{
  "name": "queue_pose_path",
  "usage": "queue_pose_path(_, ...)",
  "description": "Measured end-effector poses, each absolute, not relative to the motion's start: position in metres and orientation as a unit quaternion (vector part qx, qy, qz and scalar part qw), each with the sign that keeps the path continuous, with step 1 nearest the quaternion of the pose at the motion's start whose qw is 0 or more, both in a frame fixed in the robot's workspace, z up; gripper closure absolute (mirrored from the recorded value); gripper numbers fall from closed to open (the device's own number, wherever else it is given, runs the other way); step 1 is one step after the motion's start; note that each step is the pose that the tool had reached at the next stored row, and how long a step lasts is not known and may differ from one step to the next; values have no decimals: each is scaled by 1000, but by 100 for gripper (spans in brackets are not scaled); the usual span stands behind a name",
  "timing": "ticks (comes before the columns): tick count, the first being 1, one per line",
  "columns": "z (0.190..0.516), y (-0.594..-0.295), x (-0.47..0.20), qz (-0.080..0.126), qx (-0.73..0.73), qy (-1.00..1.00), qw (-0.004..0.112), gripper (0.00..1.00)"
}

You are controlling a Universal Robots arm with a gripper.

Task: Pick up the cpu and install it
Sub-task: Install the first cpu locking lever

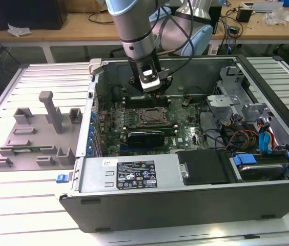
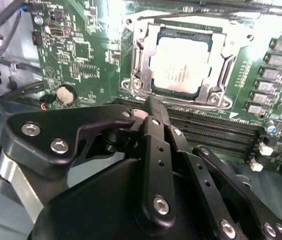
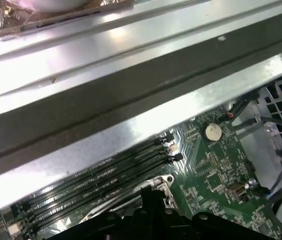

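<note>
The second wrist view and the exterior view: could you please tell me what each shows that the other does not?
The second wrist view shows the small square silver cpu lying in its metal socket frame, beyond the black pincer. The exterior view shows the grey plastic fixture blocks on the slatted table and the whole open computer case. Both share the green motherboard.

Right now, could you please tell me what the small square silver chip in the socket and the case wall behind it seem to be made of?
The cpu: a pale, brushed-looking metal lid, softly reflective. The case wall: probably bare sheet steel, matte grey with folded edges.
</note>
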State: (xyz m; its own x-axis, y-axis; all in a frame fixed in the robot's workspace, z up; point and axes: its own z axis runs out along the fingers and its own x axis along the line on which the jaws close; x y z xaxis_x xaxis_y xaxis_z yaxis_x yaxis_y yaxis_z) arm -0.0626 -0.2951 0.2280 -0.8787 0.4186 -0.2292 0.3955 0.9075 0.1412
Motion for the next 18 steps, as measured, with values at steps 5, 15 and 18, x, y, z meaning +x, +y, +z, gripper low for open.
queue_pose_path(5, 228, -299, -63, 24, 209, 969, 130, 89)
queue_pose_path(15, 228, -302, -62, 13, 208, 971, 116, 89)
queue_pose_path(18, 227, -302, -60, 5, 209, 975, 77, 89)
